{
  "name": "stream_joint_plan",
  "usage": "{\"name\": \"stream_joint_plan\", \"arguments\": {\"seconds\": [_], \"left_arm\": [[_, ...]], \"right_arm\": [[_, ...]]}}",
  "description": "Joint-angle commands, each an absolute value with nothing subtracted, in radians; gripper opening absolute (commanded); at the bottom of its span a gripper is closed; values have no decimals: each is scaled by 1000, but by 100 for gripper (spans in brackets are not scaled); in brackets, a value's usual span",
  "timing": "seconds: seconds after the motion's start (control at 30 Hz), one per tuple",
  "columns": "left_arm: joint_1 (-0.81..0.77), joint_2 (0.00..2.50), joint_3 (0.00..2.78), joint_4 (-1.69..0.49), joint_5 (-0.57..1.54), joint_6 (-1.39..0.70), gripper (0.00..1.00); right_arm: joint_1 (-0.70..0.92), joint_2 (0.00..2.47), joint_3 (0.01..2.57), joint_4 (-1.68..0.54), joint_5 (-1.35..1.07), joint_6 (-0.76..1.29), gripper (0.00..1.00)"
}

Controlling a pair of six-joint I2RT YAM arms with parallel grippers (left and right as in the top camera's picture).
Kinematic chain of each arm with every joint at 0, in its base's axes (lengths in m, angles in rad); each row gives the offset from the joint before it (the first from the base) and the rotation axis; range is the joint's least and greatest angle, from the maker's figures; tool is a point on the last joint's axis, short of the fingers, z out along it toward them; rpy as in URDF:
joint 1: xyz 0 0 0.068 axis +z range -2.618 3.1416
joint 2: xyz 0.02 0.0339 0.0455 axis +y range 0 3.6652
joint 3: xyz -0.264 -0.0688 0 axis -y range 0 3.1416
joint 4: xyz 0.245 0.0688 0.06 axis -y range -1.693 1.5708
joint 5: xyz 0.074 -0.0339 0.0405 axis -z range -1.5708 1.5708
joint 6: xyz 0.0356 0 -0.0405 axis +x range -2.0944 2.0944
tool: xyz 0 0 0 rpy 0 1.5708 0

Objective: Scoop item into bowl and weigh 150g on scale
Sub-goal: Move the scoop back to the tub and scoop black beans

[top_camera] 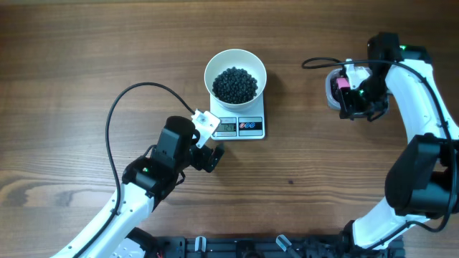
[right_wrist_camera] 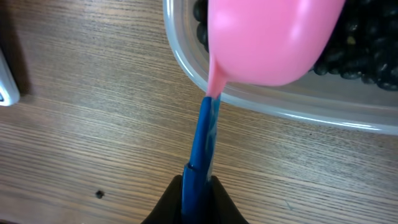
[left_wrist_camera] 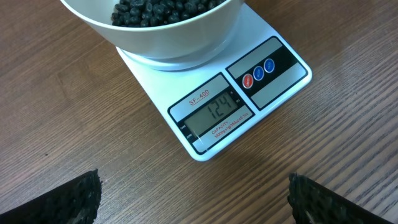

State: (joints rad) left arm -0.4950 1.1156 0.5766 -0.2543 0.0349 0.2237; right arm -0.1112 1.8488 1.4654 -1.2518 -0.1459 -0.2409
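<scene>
The white bowl (top_camera: 235, 72) stands on the scale (top_camera: 244, 127) and holds a heap of the item, tiny black beans (top_camera: 235, 84). In the left wrist view the bowl (left_wrist_camera: 168, 43) fills the top and the scale's display (left_wrist_camera: 214, 112) reads 124. My left gripper (left_wrist_camera: 196, 202) hovers just in front of the scale, open and holding nothing. My right gripper (right_wrist_camera: 198, 193) is shut on the blue handle of a pink scoop (right_wrist_camera: 267, 43). The scoop's cup hangs over a clear tub (right_wrist_camera: 261, 99) of more beans (right_wrist_camera: 354, 50).
The clear tub (top_camera: 331, 89) sits at the right of the table, under my right gripper (top_camera: 351, 97). One stray bean (top_camera: 290, 181) lies on the wood in front of the scale. A black cable loops left of my left gripper (top_camera: 208, 154).
</scene>
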Motion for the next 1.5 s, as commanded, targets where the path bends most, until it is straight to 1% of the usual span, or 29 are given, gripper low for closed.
{"name": "stream_joint_plan", "arguments": {"seconds": [0.0,0.33,0.47,0.9,1.27,1.47], "left_arm": [[-486,1116,573,-254,29,229,100],[-486,1116,573,-254,29,229,100],[-486,1116,573,-254,29,229,100],[-486,1116,573,-254,29,228,100],[-486,1116,573,-254,29,229,100],[-486,1116,573,-254,29,229,100]], "right_arm": [[-149,1876,1462,-1285,-239,-263,4],[-287,1876,1462,-1260,-478,-341,4],[-339,1876,1462,-1258,-511,-342,4],[-474,1876,1462,-1285,-718,-449,4],[-473,1876,1489,-1361,-828,-472,4],[-405,1874,1543,-1409,-841,-489,4]]}}
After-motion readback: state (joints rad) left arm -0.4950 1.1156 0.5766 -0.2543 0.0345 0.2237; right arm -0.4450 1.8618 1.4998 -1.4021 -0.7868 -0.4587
